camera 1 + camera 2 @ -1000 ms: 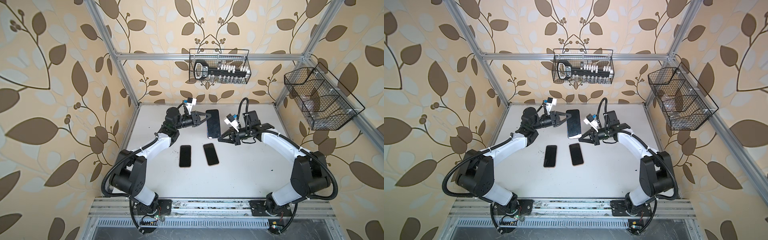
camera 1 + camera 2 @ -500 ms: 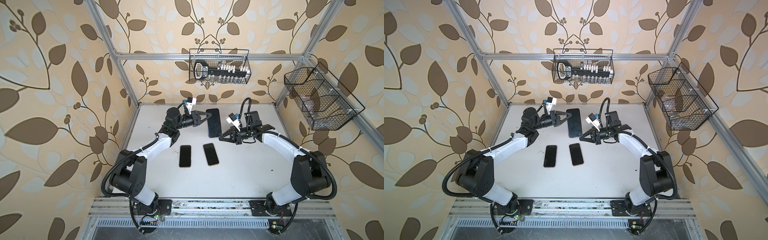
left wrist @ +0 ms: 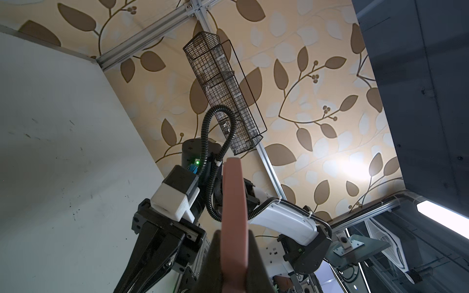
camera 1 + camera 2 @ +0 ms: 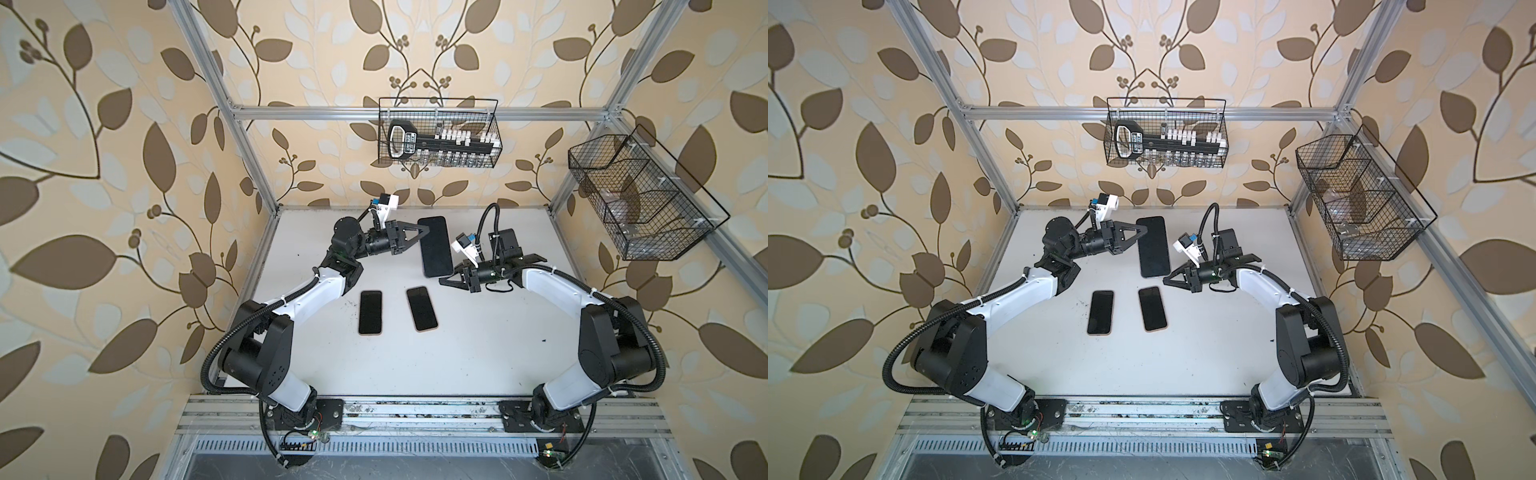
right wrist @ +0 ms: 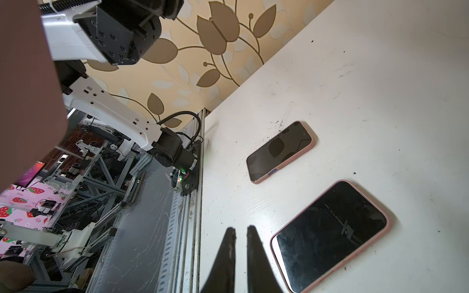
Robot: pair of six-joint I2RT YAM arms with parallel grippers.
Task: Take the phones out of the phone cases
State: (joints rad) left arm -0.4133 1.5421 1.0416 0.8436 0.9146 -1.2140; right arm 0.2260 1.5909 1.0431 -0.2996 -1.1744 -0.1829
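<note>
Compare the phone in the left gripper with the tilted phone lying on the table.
The held phone is raised off the table, pinched at one edge by the left gripper; the tilted phone lies flat, untouched. The held phone looks larger in both top views. Both have dark screens and pinkish cases.

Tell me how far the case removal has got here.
Done: the left gripper has one phone lifted off the table, clamped by its edge. In hand: the right gripper, slightly open and empty, hovers by its near end. Left: its pink case is still on; two more cased phones lie untouched.
</note>
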